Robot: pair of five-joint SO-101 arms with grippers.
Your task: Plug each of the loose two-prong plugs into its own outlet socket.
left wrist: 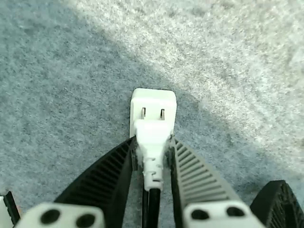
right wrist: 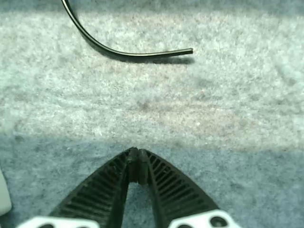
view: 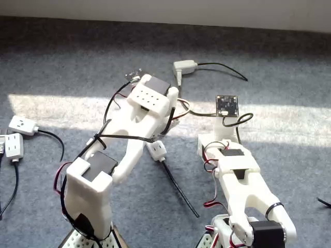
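Observation:
My left gripper (left wrist: 153, 142) is shut on a white two-prong plug (left wrist: 152, 135) whose black cable runs back between the fingers. Its prongs meet the slots of a small white outlet socket (left wrist: 153, 105) lying on the grey carpet; a short length of prong still shows. In the high view this socket (view: 184, 66) lies just right of the left forearm, with a black cable trailing to the near right. My right gripper (right wrist: 137, 164) is shut on nothing, low over bare carpet.
Two more white outlet sockets (view: 23, 125) (view: 14, 146) lie at the left edge with black cables. A loose black cable end (right wrist: 187, 51) curves across the carpet ahead of the right gripper. Sunlight bands the carpet (view: 289, 119).

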